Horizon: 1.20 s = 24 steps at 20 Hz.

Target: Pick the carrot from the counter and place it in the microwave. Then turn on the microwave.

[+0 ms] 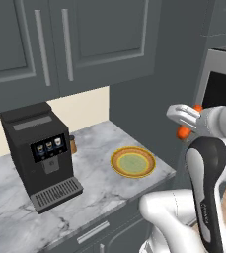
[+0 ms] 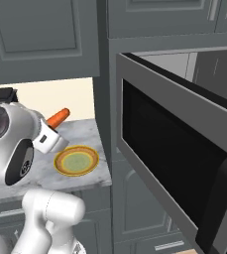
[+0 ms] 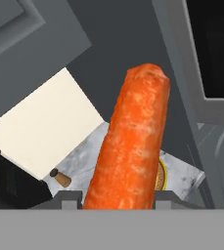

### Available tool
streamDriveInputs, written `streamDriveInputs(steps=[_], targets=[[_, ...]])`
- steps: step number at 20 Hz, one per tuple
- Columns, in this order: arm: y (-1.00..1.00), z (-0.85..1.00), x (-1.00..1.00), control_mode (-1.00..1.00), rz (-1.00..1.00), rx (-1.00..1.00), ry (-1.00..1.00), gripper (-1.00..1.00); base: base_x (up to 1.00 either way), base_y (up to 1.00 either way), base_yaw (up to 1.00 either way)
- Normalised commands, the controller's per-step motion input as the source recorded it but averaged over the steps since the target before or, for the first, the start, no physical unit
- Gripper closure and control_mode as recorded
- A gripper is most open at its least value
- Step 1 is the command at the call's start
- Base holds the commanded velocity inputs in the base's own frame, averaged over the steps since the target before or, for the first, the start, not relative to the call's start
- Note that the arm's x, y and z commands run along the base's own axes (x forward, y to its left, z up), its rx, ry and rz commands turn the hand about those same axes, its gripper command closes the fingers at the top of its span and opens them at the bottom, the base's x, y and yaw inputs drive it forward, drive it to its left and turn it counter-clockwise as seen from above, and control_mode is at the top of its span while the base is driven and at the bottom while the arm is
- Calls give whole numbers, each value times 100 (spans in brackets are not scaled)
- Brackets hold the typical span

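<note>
Marble counter (image 1: pixel 99 143) bears a plate (image 1: pixel 132 162); above it, jaws clamp the carrot (image 3: pixel 133 146).

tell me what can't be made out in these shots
- Microwave inside: right base view, the open door's black glass blocks the cavity.
- Carrot lower end: hand view, cut off at the bottom, so the fingers' contact is hidden.
- Plate: hand view, mostly behind the carrot.
- Small brown item beside the coffee machine: left base view, too small to identify.
</note>
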Motion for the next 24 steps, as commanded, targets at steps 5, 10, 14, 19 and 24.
streamDriveInputs(steps=[5,10,14,19,24], targets=[[-7,15,-23,-100,-2,0,-6,100,0,0,0],[-5,14,-17,-100,-2,0,-4,100,0,0,0],[0,13,-12,-100,-3,0,-1,100,0,0,0],[0,10,-9,-100,-2,0,0,100,0,0,0],[-1,5,-6,-100,0,0,-1,100,0,0,0]])
